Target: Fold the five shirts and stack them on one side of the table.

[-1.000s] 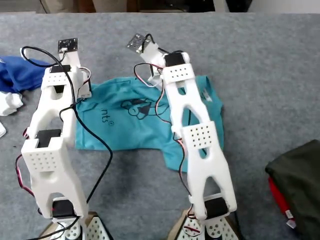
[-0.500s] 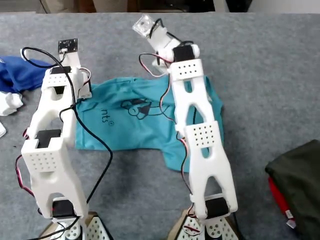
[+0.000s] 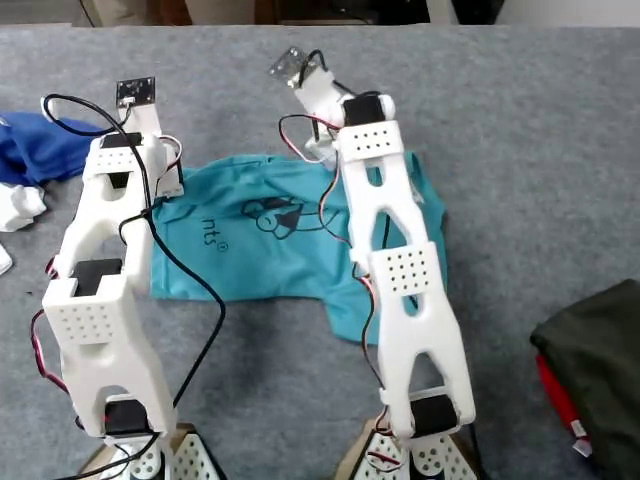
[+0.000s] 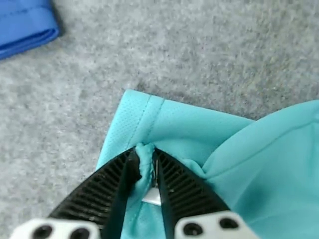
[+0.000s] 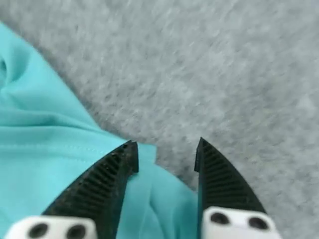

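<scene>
A teal shirt (image 3: pixel 270 240) lies spread on the grey table between the two arms. In the left wrist view my left gripper (image 4: pixel 145 158) is shut on a pinched fold of the teal shirt (image 4: pixel 214 149) near its sleeve hem. My right gripper (image 5: pixel 165 154) is open just above the far edge of the teal shirt (image 5: pixel 55 144), one finger over the cloth and the other over bare table. In the high view the right arm's wrist (image 3: pixel 325 100) sits past the shirt's far edge, and the left arm's wrist (image 3: pixel 140 130) is at its far left corner.
A blue shirt (image 3: pixel 40 145) lies bunched at the far left, seen also as a blue shirt (image 4: pixel 25 25) in the left wrist view. A white cloth (image 3: pixel 18 205) sits below it. A dark green shirt with red (image 3: pixel 595 365) rests at the right edge.
The right arm's wrist has swung from the shirt's upper edge out over the far table, then dipped slightly back. The left arm and the shirt have kept still.
</scene>
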Tool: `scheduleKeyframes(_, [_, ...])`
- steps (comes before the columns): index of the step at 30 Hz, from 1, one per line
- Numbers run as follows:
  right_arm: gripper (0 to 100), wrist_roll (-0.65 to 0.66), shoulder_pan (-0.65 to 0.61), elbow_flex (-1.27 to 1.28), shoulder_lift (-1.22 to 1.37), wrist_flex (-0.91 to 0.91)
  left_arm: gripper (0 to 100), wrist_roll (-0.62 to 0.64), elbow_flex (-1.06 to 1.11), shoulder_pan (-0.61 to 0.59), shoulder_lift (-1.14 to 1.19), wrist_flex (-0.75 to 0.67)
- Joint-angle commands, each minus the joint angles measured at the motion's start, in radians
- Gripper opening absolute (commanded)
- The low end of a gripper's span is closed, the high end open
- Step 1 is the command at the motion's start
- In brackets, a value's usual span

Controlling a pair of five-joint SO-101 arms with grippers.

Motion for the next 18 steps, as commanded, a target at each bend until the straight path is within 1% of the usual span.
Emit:
scheduleKeyframes(1, [20.6, -0.011, -0.007, 0.047, -0.056, -0.012, 2, 0.006, 0.002, -0.003, -0.054, -0.011])
scheduleKeyframes(6, [20.3, -0.011, -0.016, 0.044, -0.025, -0.009, 2, 0.006, 0.002, -0.003, -0.054, -0.011])
scheduleKeyframes(7, [18.7, -0.009, -0.016, 0.041, -0.024, -0.009, 2, 0.006, 0.002, -0.003, -0.054, -0.011])
scheduleKeyframes(12, [0.9, -0.009, -0.010, 0.035, -0.028, -0.009, 2, 0.006, 0.002, -0.003, -0.054, -0.011])
scheduleKeyframes(14, [1.2, -0.009, -0.008, 0.024, -0.030, -0.015, 2, 0.006, 0.002, -0.003, -0.054, -0.011])
scheduleKeyframes(18, [0.5, -0.009, -0.008, -0.104, -0.025, -0.009, 2, 0.006, 0.002, -0.003, -0.054, -0.011])
